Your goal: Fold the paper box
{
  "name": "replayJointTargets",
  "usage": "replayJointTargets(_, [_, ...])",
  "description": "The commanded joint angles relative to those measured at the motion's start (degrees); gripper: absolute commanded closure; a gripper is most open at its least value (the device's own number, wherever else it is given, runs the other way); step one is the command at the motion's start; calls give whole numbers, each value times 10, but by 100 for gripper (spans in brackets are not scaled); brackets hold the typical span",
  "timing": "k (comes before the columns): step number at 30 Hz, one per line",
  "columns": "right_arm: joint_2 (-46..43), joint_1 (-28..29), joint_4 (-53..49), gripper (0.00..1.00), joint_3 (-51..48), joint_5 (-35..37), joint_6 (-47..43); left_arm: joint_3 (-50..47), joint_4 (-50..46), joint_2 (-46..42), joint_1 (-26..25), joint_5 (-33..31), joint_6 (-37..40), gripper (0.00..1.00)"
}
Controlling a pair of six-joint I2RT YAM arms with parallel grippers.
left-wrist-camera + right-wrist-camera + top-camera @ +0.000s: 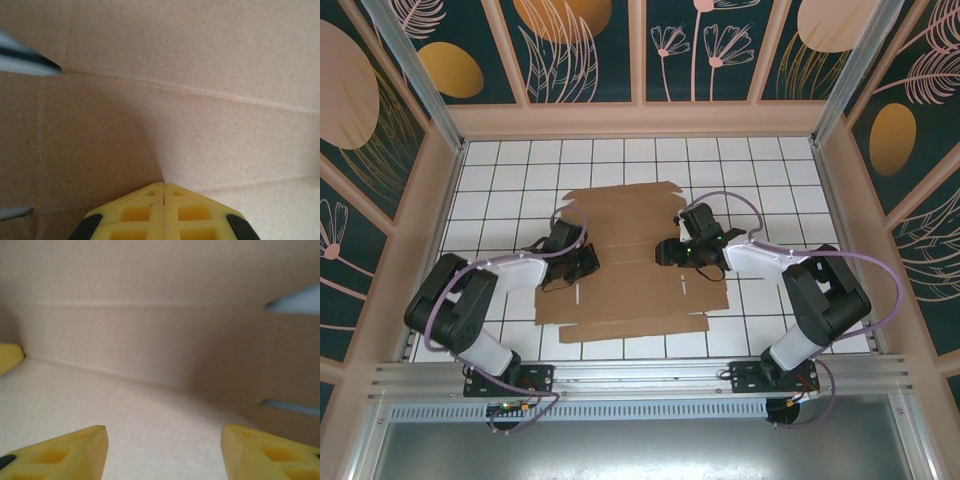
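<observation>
Yellow wedge fingers, creased brown cardboard

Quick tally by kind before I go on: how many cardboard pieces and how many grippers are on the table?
paper box, one flat cardboard sheet: 1
Grippers, left gripper and right gripper: 2
Total: 3

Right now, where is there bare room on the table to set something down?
Free: the far table strip between the paper box and back wall, widest at both far corners. Crowded: the box's left and right sides, around the left gripper and right gripper; the near strip is thin.
</observation>
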Motion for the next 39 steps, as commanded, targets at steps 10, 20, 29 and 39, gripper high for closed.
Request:
replayJointTargets(10, [57, -3, -33, 50, -1, 145, 20, 31, 9, 75, -1, 27, -34, 100])
replayJointTargets(20, [148, -67, 38, 47, 87, 33, 19, 30, -17, 59, -2, 31, -26, 100])
replayJointTargets(29, [5, -118, 130, 20, 29, -70, 58, 144, -99, 42, -2, 17, 9, 100])
replayJointTargets(39, [-188, -268, 170, 8, -153, -138, 162, 426, -174, 237, -49, 40, 48, 100])
